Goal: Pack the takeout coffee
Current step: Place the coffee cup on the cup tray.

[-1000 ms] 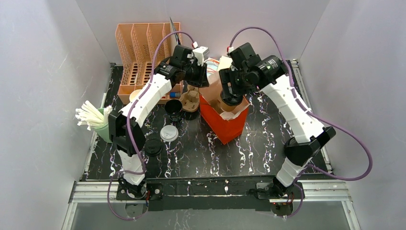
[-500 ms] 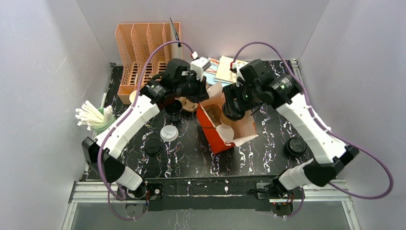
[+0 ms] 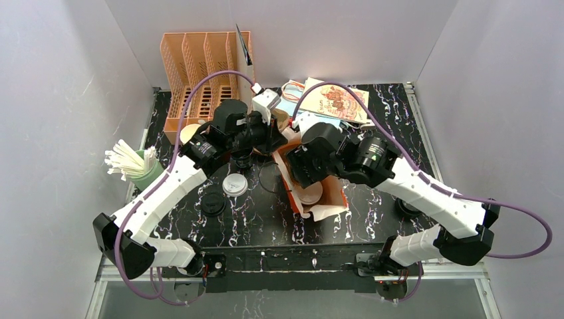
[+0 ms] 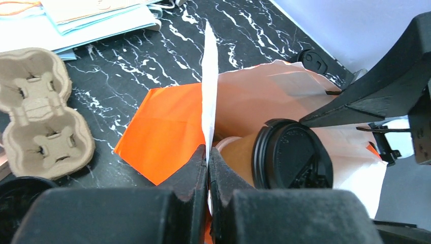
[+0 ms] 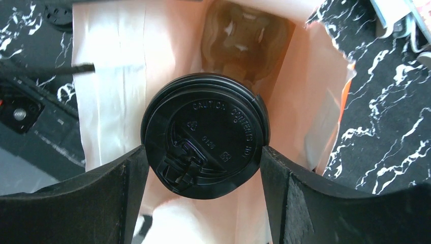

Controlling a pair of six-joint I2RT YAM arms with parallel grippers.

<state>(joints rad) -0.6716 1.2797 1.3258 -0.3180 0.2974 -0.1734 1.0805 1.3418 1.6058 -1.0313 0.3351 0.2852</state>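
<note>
The takeout coffee (image 5: 203, 134), a brown paper cup with a black lid, sits in the mouth of an orange paper bag (image 3: 292, 183) that is white inside. My right gripper (image 5: 203, 151) is shut on the cup, one finger on each side of the lid. The bag's brown bottom fold (image 5: 244, 35) shows beyond the cup. My left gripper (image 4: 208, 152) is shut on the bag's white rim (image 4: 209, 91) and holds it up beside the cup (image 4: 292, 160). In the top view both grippers meet over the bag at the table's middle.
A cardboard cup carrier (image 4: 40, 117) lies left of the bag. A black cup (image 3: 241, 159), a white lid (image 3: 234, 184) and a black lid (image 3: 213, 203) lie left of it. A green holder of white sticks (image 3: 133, 166), an orange rack (image 3: 199, 66) and booklets (image 3: 332, 100) are nearby.
Both arms have swung toward the near side, and the bag has come forward and tipped with them. The right gripper has brought the lidded cup into the bag's mouth.
</note>
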